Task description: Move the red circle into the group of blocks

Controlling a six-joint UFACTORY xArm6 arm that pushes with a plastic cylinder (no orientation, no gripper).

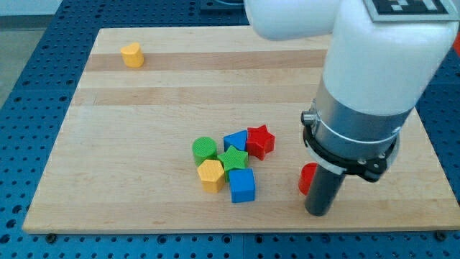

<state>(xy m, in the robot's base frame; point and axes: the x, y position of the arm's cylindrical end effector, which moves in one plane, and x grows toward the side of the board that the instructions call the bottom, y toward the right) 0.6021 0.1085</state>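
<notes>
The red circle (307, 178) lies at the lower right of the board, partly hidden behind my rod. My tip (317, 214) rests on the board just to the right of and below the red circle, touching or nearly touching it. The group of blocks lies to its left: a red star (260, 141), a blue block (234, 141), a green circle (205, 150), a green star (232, 160), a yellow hexagon (211, 175) and a blue cube (242, 185).
A yellow heart-like block (131, 55) sits alone near the board's top left. The wooden board (108, 165) lies on a blue perforated table. The white arm body fills the view's upper right.
</notes>
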